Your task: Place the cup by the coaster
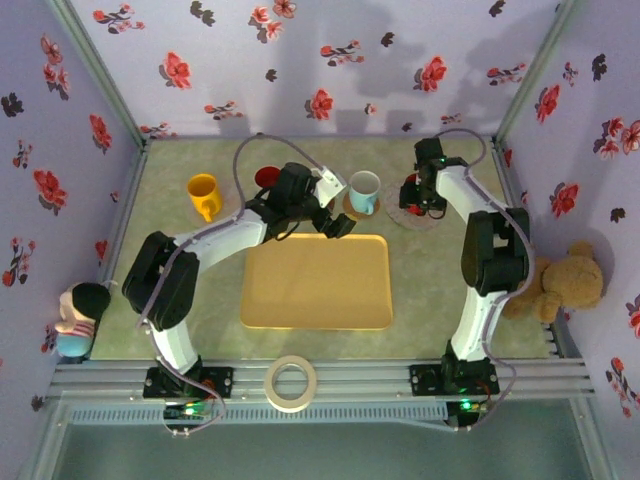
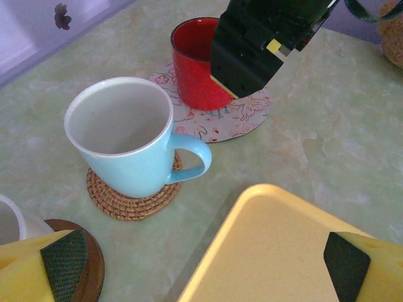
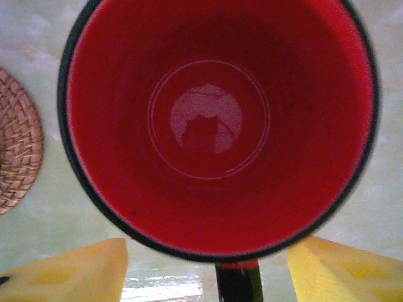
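Note:
The red cup [image 3: 217, 126] stands upright on a round floral coaster [image 2: 245, 113] at the back right of the table. My right gripper [image 3: 208, 277] hangs right over it, open; its yellow fingers [image 3: 69, 274] stand apart on either side of the cup's dark handle without touching it. In the top view this cup [image 1: 408, 192] is partly hidden under that gripper [image 1: 414, 196]. A light blue cup [image 2: 129, 141] sits on a wicker coaster [image 2: 135, 201] just to the left. My left gripper [image 2: 208, 277] is open above the corner of the yellow tray [image 2: 283, 251], holding nothing.
The yellow tray [image 1: 315, 280] fills the table's middle. A yellow mug [image 1: 203, 195] stands at the back left. A white cup on a brown wooden coaster [image 2: 91, 270] sits by my left finger. A tape roll [image 1: 291, 383], a doll [image 1: 78, 315] and a teddy bear [image 1: 570, 280] lie at the edges.

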Robot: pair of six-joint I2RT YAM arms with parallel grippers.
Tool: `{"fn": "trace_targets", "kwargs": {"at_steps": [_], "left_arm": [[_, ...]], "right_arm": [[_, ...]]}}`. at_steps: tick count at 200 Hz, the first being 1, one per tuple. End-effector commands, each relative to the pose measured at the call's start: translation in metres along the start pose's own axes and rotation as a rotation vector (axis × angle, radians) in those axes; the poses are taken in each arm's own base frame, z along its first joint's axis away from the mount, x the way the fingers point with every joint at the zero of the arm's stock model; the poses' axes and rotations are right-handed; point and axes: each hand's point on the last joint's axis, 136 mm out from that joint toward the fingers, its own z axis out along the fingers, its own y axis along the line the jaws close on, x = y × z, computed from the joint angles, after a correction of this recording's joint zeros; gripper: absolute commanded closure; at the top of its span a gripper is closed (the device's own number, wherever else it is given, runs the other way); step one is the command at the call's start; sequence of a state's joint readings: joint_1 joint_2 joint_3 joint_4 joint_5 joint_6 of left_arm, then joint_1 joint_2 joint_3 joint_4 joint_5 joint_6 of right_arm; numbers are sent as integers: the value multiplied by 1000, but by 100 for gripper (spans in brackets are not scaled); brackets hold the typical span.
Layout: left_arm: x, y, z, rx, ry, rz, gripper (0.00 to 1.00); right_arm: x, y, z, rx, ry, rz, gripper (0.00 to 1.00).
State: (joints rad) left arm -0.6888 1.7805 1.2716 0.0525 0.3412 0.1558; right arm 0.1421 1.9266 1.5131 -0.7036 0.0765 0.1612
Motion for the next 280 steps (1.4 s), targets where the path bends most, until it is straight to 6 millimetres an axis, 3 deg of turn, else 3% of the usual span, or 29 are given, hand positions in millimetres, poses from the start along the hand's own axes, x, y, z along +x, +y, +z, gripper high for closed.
{"fn": "trace_targets", "kwargs": {"at_steps": [1, 30, 70, 109, 138, 198, 246, 280], "left_arm": [[-31, -2, -22, -12, -97, 15, 0], [-54, -4, -38, -22, -147, 36, 0], [-82, -2, -68, -94, -228, 54, 0], [-110, 7, -116, -225, -361, 36, 0], [-117, 16, -155, -335, -415, -2, 0], [-82, 40, -230, -596, -372, -36, 0], [-22, 77, -285, -865, -302, -125, 0], [30, 95, -303, -984, -216, -173, 0]], "right_arm": [[-8, -4, -28, 11, -72, 15, 21], [-9, -5, -54, 13, -129, 18, 7], [-9, -5, -98, -14, -227, 19, 1], [-7, -6, -147, -50, -363, 39, 0], [-2, -10, -182, -71, -475, 48, 0], [19, -22, -226, -95, -693, 58, 0], [37, -31, -228, -101, -896, 66, 0], [52, -52, -211, -6, -947, 104, 0]]}}
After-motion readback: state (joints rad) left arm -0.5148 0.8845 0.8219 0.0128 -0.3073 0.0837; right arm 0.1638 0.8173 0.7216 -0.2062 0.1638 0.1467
